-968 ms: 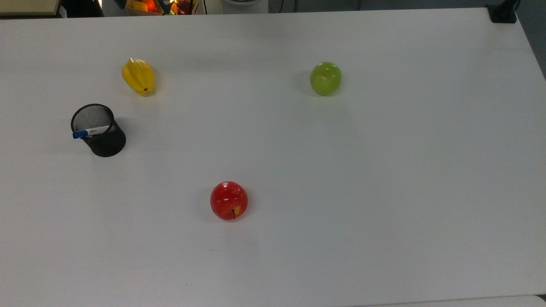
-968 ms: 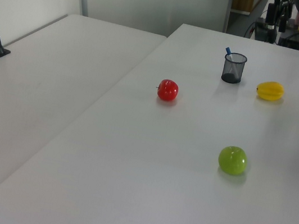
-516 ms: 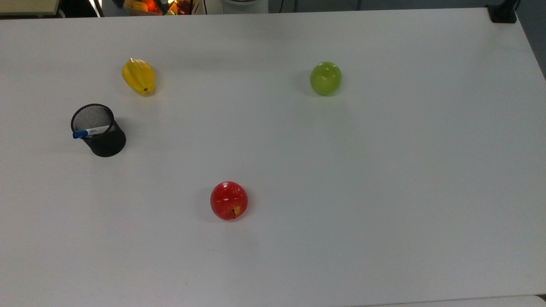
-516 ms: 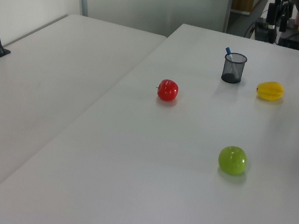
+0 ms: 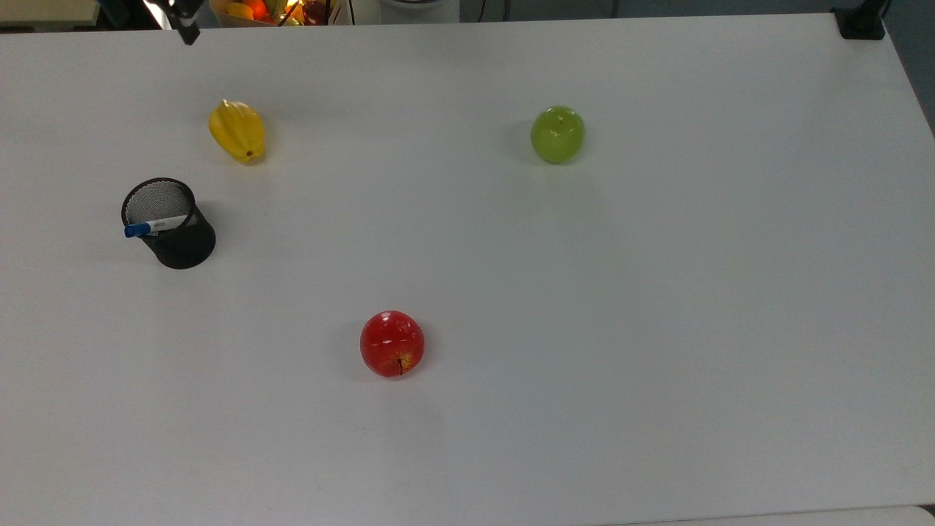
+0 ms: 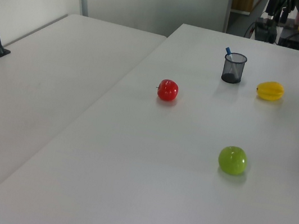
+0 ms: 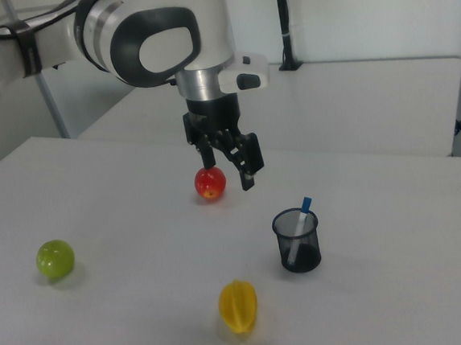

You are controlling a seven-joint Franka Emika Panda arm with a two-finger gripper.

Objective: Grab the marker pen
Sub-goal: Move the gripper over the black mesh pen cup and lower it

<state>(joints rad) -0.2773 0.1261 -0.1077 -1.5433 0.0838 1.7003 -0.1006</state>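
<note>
Since the earlier top view, a dark fingertip of the gripper (image 5: 188, 25) has come in over the table's (image 5: 657, 292) far edge, at the top view's upper left; nothing on the table has shifted. You can see small dark print on the marker pen (image 5: 155, 225), but it is too small to read. In the right view the gripper (image 7: 228, 163) hangs in the air with its fingers (image 7: 248, 164) spread wide and holding nothing. The marker pen (image 7: 300, 219) sits lower and off to the right view's right of them, well apart. It stands tilted in the black mesh cup (image 7: 297, 241), blue cap up and leaning over the rim; it is the cup's one visible item. Around it lie a yellow starfruit (image 5: 237, 131), a green apple (image 5: 557, 134) and a red apple (image 5: 392, 343), each well apart.
</note>
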